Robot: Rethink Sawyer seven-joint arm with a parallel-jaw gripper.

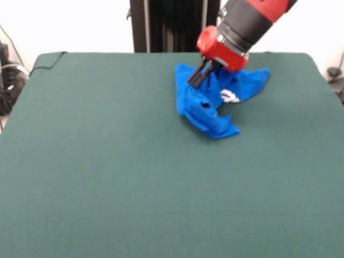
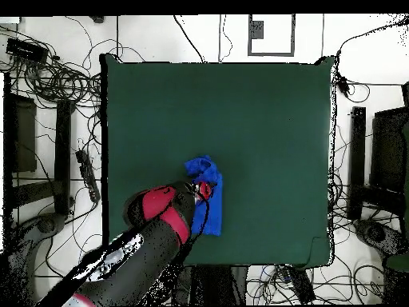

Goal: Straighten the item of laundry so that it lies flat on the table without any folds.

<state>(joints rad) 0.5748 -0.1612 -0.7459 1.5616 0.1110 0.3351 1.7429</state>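
- Shirt [image 1: 215, 102]: lies bunched in a crumpled heap with folds and a white tag showing, near the table's robot-side edge; not yet flat.
- Gripper [image 1: 196, 79]: holds the heap's upper fold raised above the table, fingers close together, apparently pinching shirt fabric, likely to pull a layer open.
- Table [image 1: 107, 172]: broad bare green cloth extends away from the robot; judged best room for spreading. The near edge leaves little margin.
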